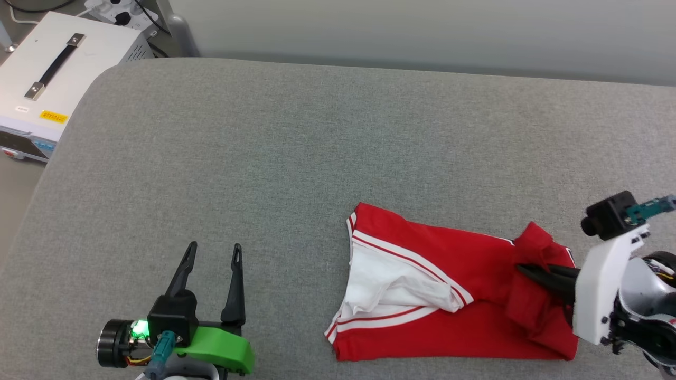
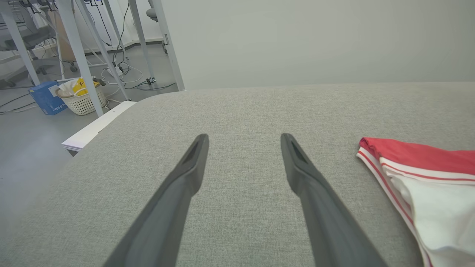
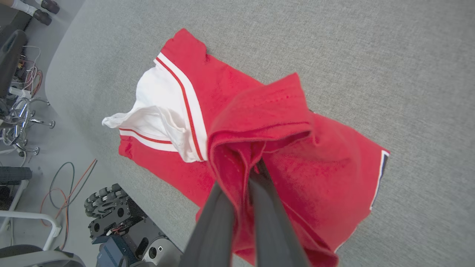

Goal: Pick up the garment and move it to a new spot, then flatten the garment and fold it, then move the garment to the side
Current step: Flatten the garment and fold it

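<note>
Grey woven fabric covered the broad, round-cornered table, which stood before a plain pale wall. On its near right part lay the folded red T-shirt with white, stripe-trimmed sleeves. Beside the table's far left corner sat a white box with a black handle. The right gripper was clenched on a raised red fold at the shirt's right end. The left gripper hovered with its jaws spread, well apart from it.
</note>
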Robot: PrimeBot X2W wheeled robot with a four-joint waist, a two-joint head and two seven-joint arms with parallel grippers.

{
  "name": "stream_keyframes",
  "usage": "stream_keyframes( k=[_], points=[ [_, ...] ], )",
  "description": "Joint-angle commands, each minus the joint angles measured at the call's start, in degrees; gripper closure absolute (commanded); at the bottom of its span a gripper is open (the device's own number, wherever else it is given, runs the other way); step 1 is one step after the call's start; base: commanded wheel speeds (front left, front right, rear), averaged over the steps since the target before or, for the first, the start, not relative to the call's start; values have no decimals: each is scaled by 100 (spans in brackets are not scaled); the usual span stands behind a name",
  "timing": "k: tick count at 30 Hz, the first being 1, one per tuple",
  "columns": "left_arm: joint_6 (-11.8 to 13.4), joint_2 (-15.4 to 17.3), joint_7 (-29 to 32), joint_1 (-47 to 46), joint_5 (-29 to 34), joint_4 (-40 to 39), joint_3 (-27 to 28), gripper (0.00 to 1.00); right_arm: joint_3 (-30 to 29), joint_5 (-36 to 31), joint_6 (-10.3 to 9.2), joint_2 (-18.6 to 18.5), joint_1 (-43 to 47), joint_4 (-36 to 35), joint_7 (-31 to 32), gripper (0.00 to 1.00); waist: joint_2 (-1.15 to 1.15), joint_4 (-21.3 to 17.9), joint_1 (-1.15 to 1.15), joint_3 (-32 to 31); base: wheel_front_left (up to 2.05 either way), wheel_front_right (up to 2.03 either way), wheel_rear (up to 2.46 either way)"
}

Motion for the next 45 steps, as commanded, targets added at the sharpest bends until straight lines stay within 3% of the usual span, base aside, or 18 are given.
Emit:
stream_keyframes(
  k=[1, 15, 27, 28, 29, 30, 39, 45],
  points=[
    [-34, -48, -33, -90, 46, 4, 8, 0, 212, -124, -4, 85, -271, 79, 40, 100, 0, 3, 0, 50, 0, 0, 0],
    [-64, -130, -33, -380, 66, 82, -102, 0, 2277, -438, -4, 826, -2162, 1400, -104, 100, 0, 100, 0, 275, 0, 0, 0],
    [-58, -167, -33, -455, 56, 154, -119, 0, 3243, -284, -4, 1191, -2614, 2567, -807, 100, 0, 166, 0, 353, 0, 0, 0],
    [-60, -168, -33, -449, 58, 160, -111, 0, 3269, -280, -4, 1188, -2628, 2607, -903, 72, 0, 160, 0, 352, 0, 0, 0],
    [-61, -169, -33, -439, 61, 166, -100, 0, 3306, -260, -4, 1176, -2639, 2628, -1006, 54, 0, 151, 0, 342, 0, 0, 0],
    [-61, -169, -33, -425, 66, 173, -87, 0, 3321, -239, -4, 1157, -2654, 2605, -1142, 0, 0, 139, 0, 331, 0, 0, 0],
    [-44, -115, -33, -305, 77, 192, 116, 0, 3132, -356, -4, 651, -2611, 1897, -2435, 0, 0, -51, 0, 129, 0, 0, 0],
    [-11, -122, -33, -250, 70, 159, 199, 0, 2293, -903, -4, 553, -2266, 1786, -3627, 0, 0, -201, 0, -22, 0, 0, 0]
  ],
)
